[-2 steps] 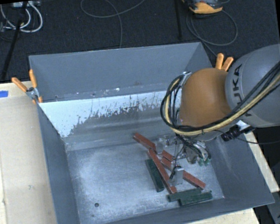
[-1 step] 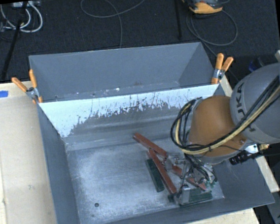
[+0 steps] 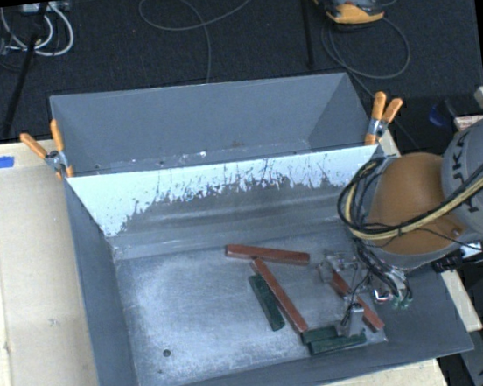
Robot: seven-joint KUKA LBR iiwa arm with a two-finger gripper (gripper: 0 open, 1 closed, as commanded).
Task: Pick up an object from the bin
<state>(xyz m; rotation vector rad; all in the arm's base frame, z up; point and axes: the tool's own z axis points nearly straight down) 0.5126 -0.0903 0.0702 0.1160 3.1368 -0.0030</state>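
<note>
Camera view has the hand [image 3: 359, 298] low over the 4 o'clock part of the grey metal bin [image 3: 197, 326], right above a short reddish-brown stick [image 3: 373, 319] that runs slantwise from 11 to 5 o'clock. Whether the hand is spread or pressed together I cannot tell, since cables and wrist parts crowd it. That stick looks thin, stiff and light, and a pinch across its narrow width near the middle should keep it from tipping. At its 5 o'clock end a dark green bar [image 3: 333, 341] lies just beside it, perhaps touching. Toward 9 o'clock lie a level reddish-brown stick [image 3: 267, 255], a slanted reddish-brown stick [image 3: 284, 304] and a dark green stick [image 3: 268, 303]. The floor is bare, scuffed metal, likely slick, so a nudged stick may skate. The right wall rises close at 3 o'clock, leaving little room there, while open floor lies toward 9 o'clock.
</note>
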